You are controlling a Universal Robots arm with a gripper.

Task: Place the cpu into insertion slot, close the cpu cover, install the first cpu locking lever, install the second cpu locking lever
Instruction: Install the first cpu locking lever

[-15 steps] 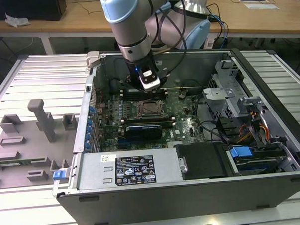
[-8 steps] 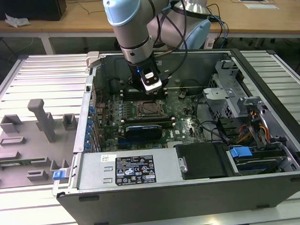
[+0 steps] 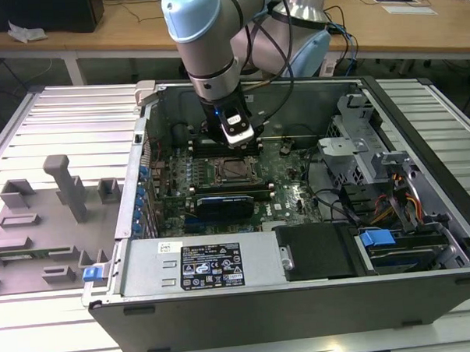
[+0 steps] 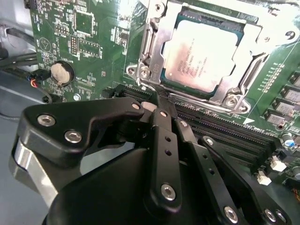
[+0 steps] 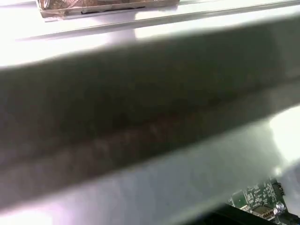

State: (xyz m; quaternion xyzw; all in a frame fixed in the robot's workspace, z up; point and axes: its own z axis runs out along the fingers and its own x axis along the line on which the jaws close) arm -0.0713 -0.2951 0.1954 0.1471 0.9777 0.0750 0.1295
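Gripper point(image 3: 244, 144) is hovering at the exterior view's centre, just above the insertion slot point(image 3: 233, 170); I am leaving the printed label point(image 3: 214, 268) unread. In the second wrist view I am seeing its fingers point(image 4: 161, 126) pressed together, empty, pointing at the cpu point(image 4: 204, 54), seated just beyond them under the lowered cpu cover point(image 4: 157, 37). In the first wrist view, blurred grey metal point(image 5: 140, 117) is crowding the lens.

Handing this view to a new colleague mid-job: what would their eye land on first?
The pale cpu in the second wrist view, seated in the insertion slot with the silver cpu cover down over its edges. Next, the black gripper, its tip at the slot's edge beside the memory slots.
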